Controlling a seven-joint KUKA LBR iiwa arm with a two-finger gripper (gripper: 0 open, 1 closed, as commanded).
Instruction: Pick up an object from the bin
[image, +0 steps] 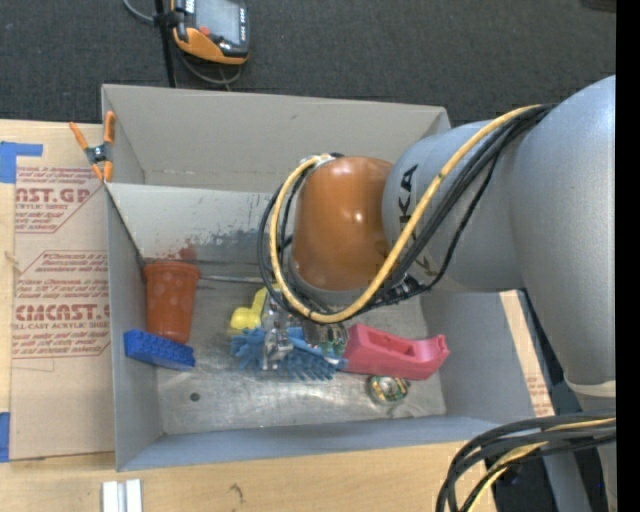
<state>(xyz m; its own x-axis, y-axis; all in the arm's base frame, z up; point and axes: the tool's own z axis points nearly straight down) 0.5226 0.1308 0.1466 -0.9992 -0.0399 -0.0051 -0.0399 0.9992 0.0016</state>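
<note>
Most of the bin's (300, 125) right half, from about 1 to 4 o'clock, is hidden under the grey arm (540, 200), which reaches in from 3 o'clock. Its orange cover (335, 230), ringed by yellow and black cables (275, 250), hides the middle of the floor and most of the gripper's body.

Only the metal tip of the gripper (278, 340) shows below the cover, low over the floor a little toward 6 o'clock from the bin's middle. Whether it is open or closed cannot be told, because the tip blends into the things under it.

A pink plastic piece (395, 352) with a notch in its top lies at 3 o'clock from the gripper, and its left end runs under the cover's shadow. An orange-red ribbed cup (170, 298) stands well apart at 9 o'clock, near the left wall.

Directly beneath the gripper, spreading toward 5 o'clock, lies a blue bristly piece (300, 362) like a brush or comb. It appears to touch the tip, though whether it is gripped cannot be made out. A flat blue block (158, 350) lies at 9 o'clock, just below the cup.

A small yellow piece (244, 319) sits just beside the gripper at 10 o'clock, its shape partly covered. A small shiny ball (385, 389) rests at 4 o'clock, just beneath the pink piece.
</note>
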